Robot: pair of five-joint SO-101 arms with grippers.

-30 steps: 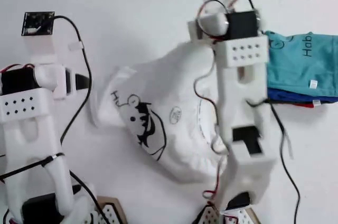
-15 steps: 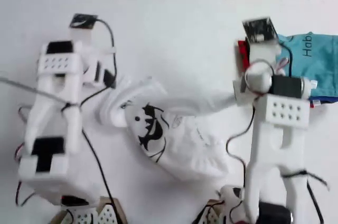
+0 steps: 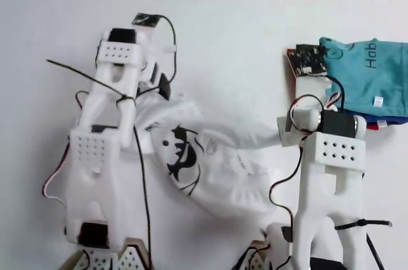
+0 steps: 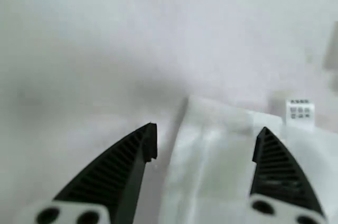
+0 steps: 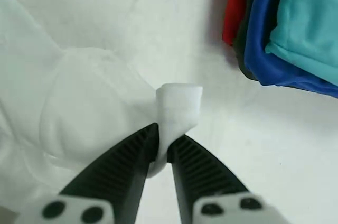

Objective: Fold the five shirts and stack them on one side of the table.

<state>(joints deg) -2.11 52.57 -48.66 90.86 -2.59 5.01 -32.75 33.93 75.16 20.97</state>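
Note:
A crumpled white shirt (image 3: 217, 162) with a black cartoon print lies mid-table. My right gripper (image 5: 166, 142) is shut on a pinched fold of the white shirt (image 5: 178, 105); in the high view the right gripper (image 3: 285, 135) holds the shirt's right edge, stretched out toward it. My left gripper (image 4: 206, 142) is open, its fingers straddling a flat edge of the white shirt (image 4: 216, 150) near a small label (image 4: 300, 112). From above the left gripper (image 3: 161, 90) sits at the shirt's far left corner.
A stack of folded shirts (image 3: 366, 76), teal on top with blue and red under it, lies at the table's right edge, just beside the right arm. The folded stack (image 5: 285, 23) is close to the right gripper. White table (image 3: 217, 34) stretches behind the shirt.
The left arm swung in from the far left to the shirt's far left corner. The right arm drew back toward the stack side, pulling the shirt's edge out with it.

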